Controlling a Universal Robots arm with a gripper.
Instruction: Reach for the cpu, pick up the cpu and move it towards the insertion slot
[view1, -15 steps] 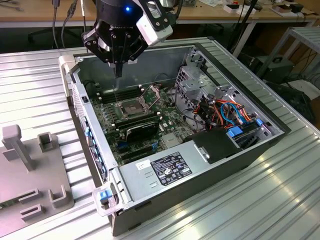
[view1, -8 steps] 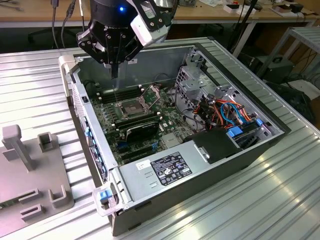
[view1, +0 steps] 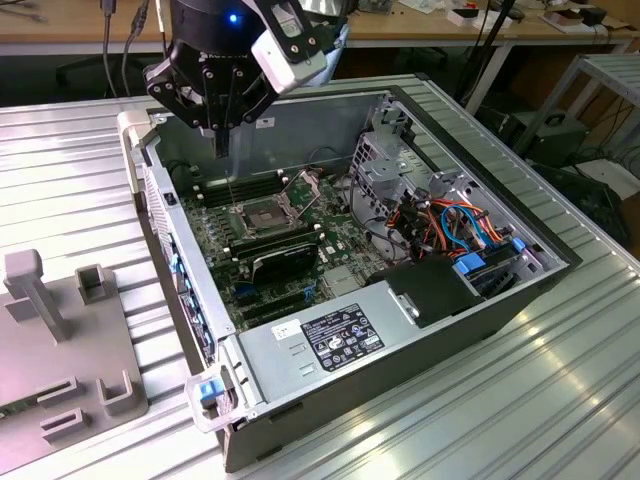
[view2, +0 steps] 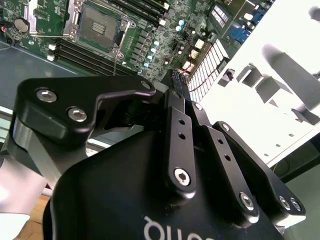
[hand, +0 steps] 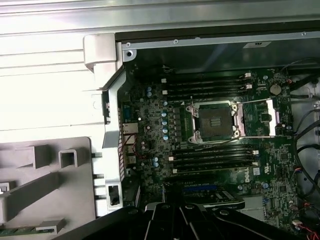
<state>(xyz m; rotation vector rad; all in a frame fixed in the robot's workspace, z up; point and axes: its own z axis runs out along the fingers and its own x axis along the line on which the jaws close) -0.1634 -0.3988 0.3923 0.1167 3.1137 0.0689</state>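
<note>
Exterior view: I am looking down on an open tower lying on its side, with the arm above its far end.
Table (view1: 560, 400): ribbed, bright aluminium slats, running under everything.
Computer case (view1: 300, 125): dull grey sheet-metal box with a dark rim, its side panel off and its inside exposed.
Fixture plate (view1: 40, 360): flat matte grey slab toward the exterior view's left, with blocky upright holders.
Power supply (view1: 275, 350): grey metal box with a black label, at the case's near end.
Motherboard (hand: 150, 130): dark green and densely studded, with long narrow black memory slots (hand: 210, 157) beside the socket.
Cables (view1: 450, 225): a red, blue and orange tangle toward the exterior view's right.
Gripper (view1: 222, 145): black, angular and bolted, hanging over the board's far part, above the socket and clear of it.
Fingers (view2: 180, 135): flat black bars that I read as pressed together at the tips; I cannot tell whether anything thin is pinched there.
Insertion slot (hand: 215, 121): square shiny metal frame around a dark brownish centre, load plate swung open, thin wire lever alongside; it also shows in the second wrist view (view2: 97, 22).
Cpu: I cannot tell where it is.
</note>
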